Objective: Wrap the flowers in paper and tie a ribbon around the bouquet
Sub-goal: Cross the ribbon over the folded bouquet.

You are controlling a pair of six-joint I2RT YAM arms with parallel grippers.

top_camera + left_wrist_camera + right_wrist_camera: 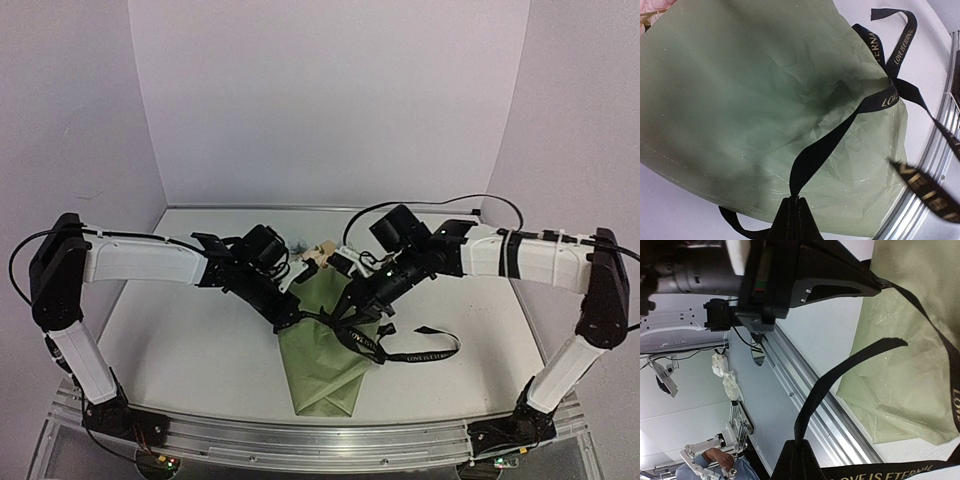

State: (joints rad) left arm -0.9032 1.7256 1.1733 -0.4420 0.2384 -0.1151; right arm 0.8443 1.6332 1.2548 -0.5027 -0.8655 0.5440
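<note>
Ribbon [418, 350] crosses the waist of the bouquet [322, 375], which lies mid-table between my arms with its long axis running away from me. My left gripper [795, 220] is pinched tight on one strand at the cone's left edge. My right gripper [800, 460] is clamped on the other strand, opposite. Both wrists angle down and inward.
</note>
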